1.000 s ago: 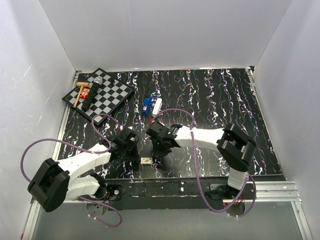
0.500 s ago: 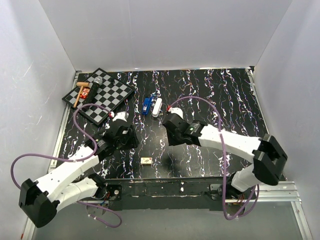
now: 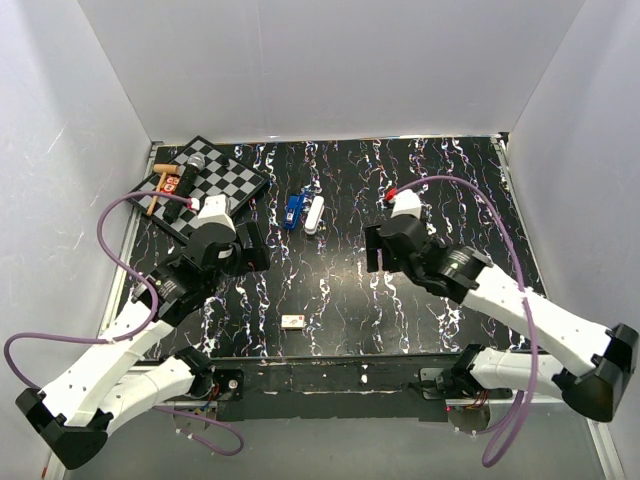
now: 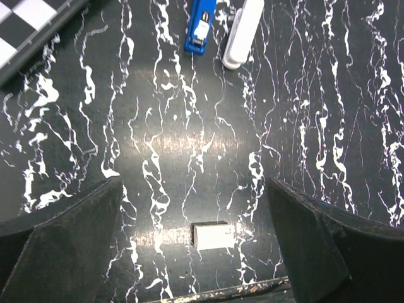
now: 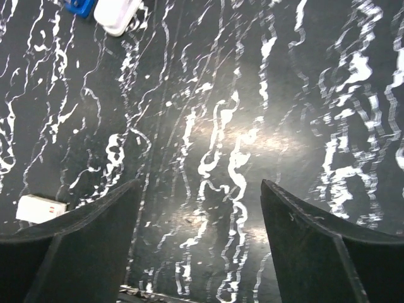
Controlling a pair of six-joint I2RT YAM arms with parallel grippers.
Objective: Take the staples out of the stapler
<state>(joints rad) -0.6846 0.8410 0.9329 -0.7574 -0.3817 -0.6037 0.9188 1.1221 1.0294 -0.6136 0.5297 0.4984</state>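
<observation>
Moved since a second ago: I am swinging both arms up and apart from the near-middle of the table [image 3: 450,190], where they were crowding the small box [image 3: 293,321]. Both pairs of jaws are spreading from shut to wide. The box is keeping its place.
Left gripper [image 3: 250,246]: I am holding it wide and empty, hovering left of the table's middle, just off the chessboard [image 3: 232,182].
Right gripper [image 3: 372,248]: I am holding it wide and empty, hovering right of the table's middle.
Blue stapler [image 4: 202,25]: it is lying flat toward the far edge, mid-table, well apart from both grippers.
White stapler [image 4: 243,31]: it is lying just beside the blue one, on its right.
Staples: I am seeing no loose silvery strip anywhere. Presumably they are sitting inside a stapler, but I cannot tell which.
Small box: it is resting at the near edge, mid-table.
Chessboard: it is occupying the far-left corner and carrying a microphone [image 3: 190,168].
Risk, wrong target: the two staplers are lying so close together that I may nudge one while closing on the other.
Risk, slipping: a flat-lying stapler may skid across the table under a one-sided pinch.
Risk, scatter: once freed, a thin strip may break up and lose itself against the white-streaked table.
</observation>
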